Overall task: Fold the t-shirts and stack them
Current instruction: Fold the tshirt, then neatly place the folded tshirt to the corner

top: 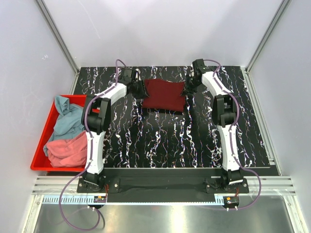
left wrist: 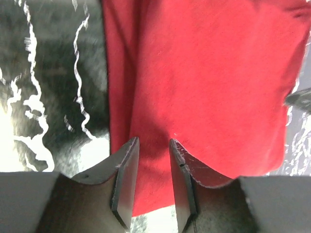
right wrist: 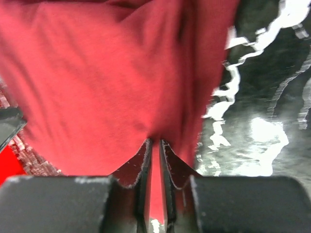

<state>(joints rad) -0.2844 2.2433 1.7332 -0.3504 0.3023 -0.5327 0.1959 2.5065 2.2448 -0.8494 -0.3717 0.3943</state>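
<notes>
Maroon t-shirt (top: 164, 95): lies folded and flat on the far middle of the desk (top: 170, 141), between the two pincers
Left pincer (left wrist: 153, 141): at the left edge of the maroon t-shirt, jaws partly apart, cloth shows in the gap
Right pincer (right wrist: 154, 141): at the right edge of the same shirt, jaws almost together, a fold of cloth pinched between them
Teal t-shirt (top: 68, 119): crumpled in the far part of the red bin (top: 41, 145), left of the desk
Pink t-shirt (top: 65, 149): crumpled in the near part of that bin, touching the teal one
</notes>
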